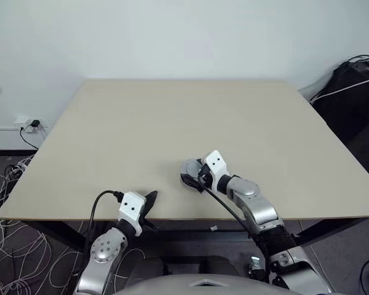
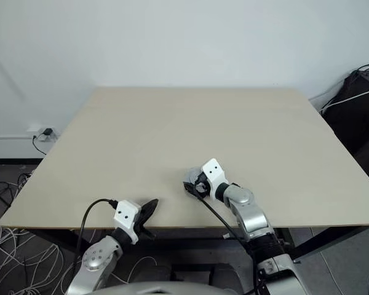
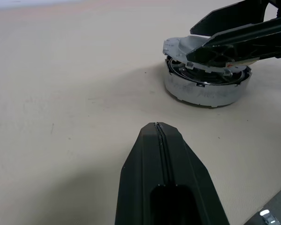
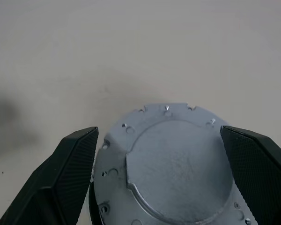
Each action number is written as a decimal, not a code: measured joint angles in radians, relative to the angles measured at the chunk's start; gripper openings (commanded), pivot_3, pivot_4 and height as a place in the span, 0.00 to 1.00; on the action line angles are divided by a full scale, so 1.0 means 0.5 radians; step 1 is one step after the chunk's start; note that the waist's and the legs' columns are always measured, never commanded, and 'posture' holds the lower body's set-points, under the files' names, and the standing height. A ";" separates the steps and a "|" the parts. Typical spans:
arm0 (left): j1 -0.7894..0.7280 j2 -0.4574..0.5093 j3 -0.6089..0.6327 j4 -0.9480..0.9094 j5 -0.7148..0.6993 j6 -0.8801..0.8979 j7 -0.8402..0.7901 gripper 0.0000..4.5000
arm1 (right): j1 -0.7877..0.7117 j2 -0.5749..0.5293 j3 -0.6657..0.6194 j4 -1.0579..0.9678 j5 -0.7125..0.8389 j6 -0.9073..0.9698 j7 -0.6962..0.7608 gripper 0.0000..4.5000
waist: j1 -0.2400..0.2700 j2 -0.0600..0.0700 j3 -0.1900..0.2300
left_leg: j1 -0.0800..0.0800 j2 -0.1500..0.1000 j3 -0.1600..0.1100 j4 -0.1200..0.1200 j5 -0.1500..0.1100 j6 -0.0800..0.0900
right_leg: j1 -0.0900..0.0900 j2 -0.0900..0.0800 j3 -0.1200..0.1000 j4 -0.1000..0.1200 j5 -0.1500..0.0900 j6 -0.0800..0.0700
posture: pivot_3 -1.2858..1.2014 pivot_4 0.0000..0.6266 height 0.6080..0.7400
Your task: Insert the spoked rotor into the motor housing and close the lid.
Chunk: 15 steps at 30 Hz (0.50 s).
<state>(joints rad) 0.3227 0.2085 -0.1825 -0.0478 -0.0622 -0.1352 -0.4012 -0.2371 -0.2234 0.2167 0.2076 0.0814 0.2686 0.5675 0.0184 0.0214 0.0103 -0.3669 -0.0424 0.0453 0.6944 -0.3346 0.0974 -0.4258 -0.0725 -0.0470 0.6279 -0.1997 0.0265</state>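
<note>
desk: pale beige, plain
motor housing: silvery grey, speckled
lid: matte silver
right gripper: black, fine-textured pads

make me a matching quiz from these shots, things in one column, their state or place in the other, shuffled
Things:
1. left gripper
2. right gripper
3. lid
4. motor housing

States or places:
A. silvery plate lying tilted on top of the housing, not seated
B. fingers shut, near the table's front edge, apart from the housing
C. round pale body resting on the table
D. fingers open, one on each side of the lid

Pairs: 1-B, 2-D, 3-A, 4-C
</note>
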 measured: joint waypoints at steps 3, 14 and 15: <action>0.000 -0.003 0.000 0.000 0.000 0.000 0.004 0.00 | -0.021 -0.007 -0.002 0.035 0.000 0.001 0.002 0.99 | -0.001 0.000 0.000 | 0.000 0.000 0.000 0.000 0.000 0.000 | 0.000 0.000 0.000 0.000 0.000 0.000 | 0.52 0.00 1.00; 0.010 -0.008 0.000 -0.002 -0.001 0.003 0.012 0.00 | -0.028 -0.039 -0.017 0.068 0.003 0.046 0.006 0.71 | 0.000 0.001 -0.001 | 0.000 0.000 0.000 0.000 -0.001 0.001 | 0.000 0.000 0.000 0.000 0.000 0.000 | 0.52 0.00 1.00; 0.010 -0.008 0.000 -0.002 -0.001 0.003 0.012 0.00 | -0.028 -0.039 -0.017 0.067 0.003 0.049 0.007 0.71 | 0.001 0.001 -0.001 | 0.000 0.000 0.000 0.000 -0.001 0.001 | 0.000 -0.001 0.000 0.000 0.000 0.000 | 0.52 0.00 1.00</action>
<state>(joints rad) 0.3276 0.2047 -0.1825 -0.0489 -0.0628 -0.1336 -0.3951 -0.2512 -0.2429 0.2081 0.2410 0.0829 0.2930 0.5711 0.0187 0.0219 0.0098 -0.3669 -0.0425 0.0455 0.6944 -0.3349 0.0980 -0.4259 -0.0728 -0.0468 0.6280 -0.1996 0.0264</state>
